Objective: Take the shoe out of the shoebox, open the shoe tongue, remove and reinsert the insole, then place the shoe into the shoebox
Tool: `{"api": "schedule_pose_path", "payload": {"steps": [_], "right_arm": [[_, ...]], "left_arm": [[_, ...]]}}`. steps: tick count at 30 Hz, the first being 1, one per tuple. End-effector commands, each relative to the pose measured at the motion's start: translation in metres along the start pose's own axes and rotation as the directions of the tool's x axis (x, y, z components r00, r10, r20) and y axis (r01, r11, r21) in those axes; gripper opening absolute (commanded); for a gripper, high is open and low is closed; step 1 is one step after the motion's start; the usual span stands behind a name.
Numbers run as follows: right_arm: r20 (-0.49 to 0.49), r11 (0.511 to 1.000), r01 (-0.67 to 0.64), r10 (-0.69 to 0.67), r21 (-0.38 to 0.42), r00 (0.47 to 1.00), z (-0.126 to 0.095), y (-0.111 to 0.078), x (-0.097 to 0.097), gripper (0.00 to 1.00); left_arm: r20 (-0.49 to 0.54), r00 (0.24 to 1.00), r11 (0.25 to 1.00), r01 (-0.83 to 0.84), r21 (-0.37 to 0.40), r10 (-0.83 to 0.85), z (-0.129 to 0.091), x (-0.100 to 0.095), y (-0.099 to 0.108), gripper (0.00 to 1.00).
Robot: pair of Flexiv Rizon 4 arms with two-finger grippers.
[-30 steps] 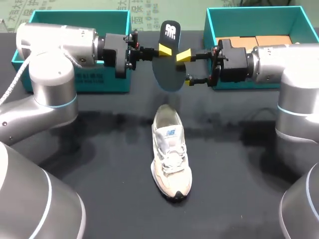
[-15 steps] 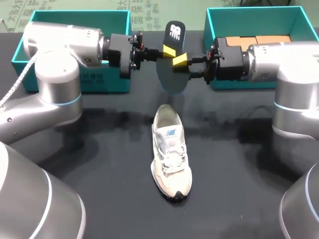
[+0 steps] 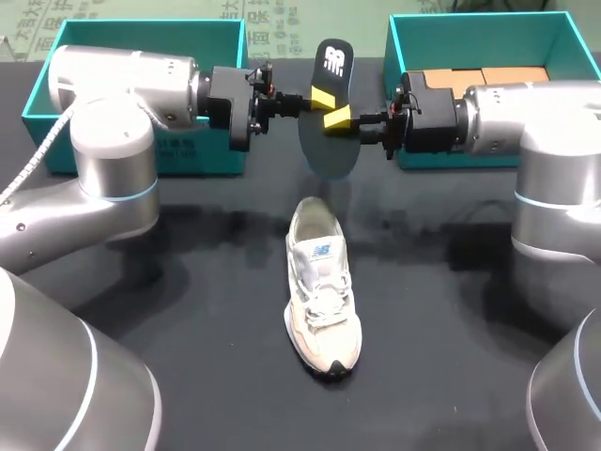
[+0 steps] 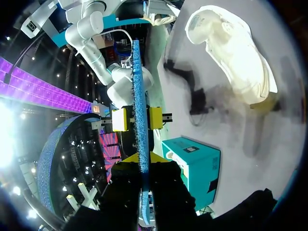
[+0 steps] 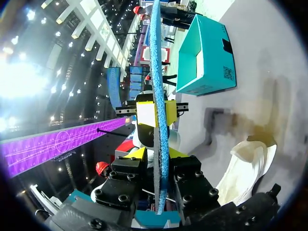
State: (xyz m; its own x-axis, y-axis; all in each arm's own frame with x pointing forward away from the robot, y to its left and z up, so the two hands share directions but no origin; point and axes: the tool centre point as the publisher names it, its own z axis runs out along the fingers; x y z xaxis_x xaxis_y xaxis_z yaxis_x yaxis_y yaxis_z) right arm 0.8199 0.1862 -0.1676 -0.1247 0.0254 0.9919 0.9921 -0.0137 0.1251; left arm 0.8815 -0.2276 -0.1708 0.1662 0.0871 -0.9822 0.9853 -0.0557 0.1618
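Counted: one table, two arms, two shoeboxes, one shoe, one insole.

The table (image 3: 188, 376) was dark, with bare surface to both sides of the shoe and between the shoe and the near edge. The left arm (image 3: 113, 85) and the right arm (image 3: 540, 113) each came in from its own side and met over the far middle of the table.

Two teal shoeboxes stood open at the far edge, well apart. The left shoebox (image 3: 183, 150) was partly hidden by the left arm. The right shoebox (image 3: 418, 42) held brown cardboard-coloured pieces (image 3: 488, 77).

The shoe (image 3: 321, 287), pale and laced, stood upright on its sole in the middle of the table, outside both boxes, heel toward the boxes and toe toward the near edge.

The insole (image 3: 329, 127) hung in the air in the gap between the two boxes, above and beyond the shoe's heel, clear of it, and stood on end.

The left end effector (image 4: 143, 158) was closed on the insole, one yellow finger pressed to each face. The right end effector (image 5: 159, 154) gripped the same insole likewise, just beside the left one's hold.
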Motion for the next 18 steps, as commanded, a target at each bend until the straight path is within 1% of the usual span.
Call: {"api": "schedule_pose_path", "payload": {"steps": [1, 3, 4, 5, 6, 7, 12, 13, 14, 15, 18], "right_arm": [[0.003, 1.0, -0.002, 0.002, -0.003, 1.0, 0.0, -0.001, 0.0, 0.24], [0.003, 1.0, -0.003, 0.003, -0.005, 1.0, 0.0, -0.001, 0.0, 0.22], [0.002, 1.0, -0.005, 0.005, -0.005, 1.0, 0.0, -0.001, 0.0, 0.19], [0.001, 1.0, -0.006, 0.006, -0.007, 1.0, 0.0, -0.001, -0.001, 0.13], [0.0, 1.0, -0.007, 0.007, -0.008, 1.0, 0.0, -0.001, -0.001, 0.02], [-0.001, 1.0, -0.008, 0.008, -0.008, 1.0, 0.0, -0.001, -0.001, 0.0], [-0.003, 1.0, -0.006, 0.006, -0.015, 1.0, 0.0, -0.002, -0.001, 0.0], [-0.002, 1.0, -0.004, 0.004, -0.021, 1.0, -0.001, -0.002, -0.001, 0.0], [-0.002, 1.0, -0.003, 0.003, -0.023, 1.0, -0.002, -0.002, -0.002, 0.0], [-0.005, 1.0, 0.001, -0.002, -0.027, 1.0, -0.003, -0.002, -0.002, 0.0], [-0.002, 0.999, 0.018, -0.018, -0.039, 1.0, -0.006, -0.002, -0.005, 0.0]], "left_arm": [[0.002, 1.0, 1.0, -0.004, -0.008, 0.004, 0.0, 0.0, -0.002, 0.0], [0.004, 1.0, 1.0, -0.004, -0.01, 0.004, -0.001, 0.001, -0.003, 0.0], [0.005, 1.0, 1.0, -0.003, -0.011, 0.003, -0.001, 0.001, -0.003, 0.0], [0.007, 1.0, 1.0, -0.003, -0.012, 0.003, -0.001, 0.001, -0.003, 0.0], [0.009, 1.0, 1.0, -0.002, -0.013, 0.002, -0.001, 0.001, -0.003, 0.0], [0.01, 1.0, 1.0, -0.002, -0.014, 0.002, -0.001, 0.001, -0.003, 0.0], [0.01, 1.0, 1.0, -0.002, -0.012, 0.002, 0.0, 0.001, -0.005, 0.0], [0.008, 1.0, 1.0, 0.006, -0.005, -0.006, 0.0, 0.001, -0.006, 0.18], [0.008, 1.0, 1.0, 0.016, 0.005, -0.016, -0.002, -0.001, -0.008, 0.74], [0.006, 1.0, 1.0, 0.027, 0.012, -0.027, -0.004, -0.003, -0.011, 1.0], [-0.021, 0.998, 0.998, 0.059, 0.032, -0.058, -0.018, -0.011, -0.019, 1.0]]}}
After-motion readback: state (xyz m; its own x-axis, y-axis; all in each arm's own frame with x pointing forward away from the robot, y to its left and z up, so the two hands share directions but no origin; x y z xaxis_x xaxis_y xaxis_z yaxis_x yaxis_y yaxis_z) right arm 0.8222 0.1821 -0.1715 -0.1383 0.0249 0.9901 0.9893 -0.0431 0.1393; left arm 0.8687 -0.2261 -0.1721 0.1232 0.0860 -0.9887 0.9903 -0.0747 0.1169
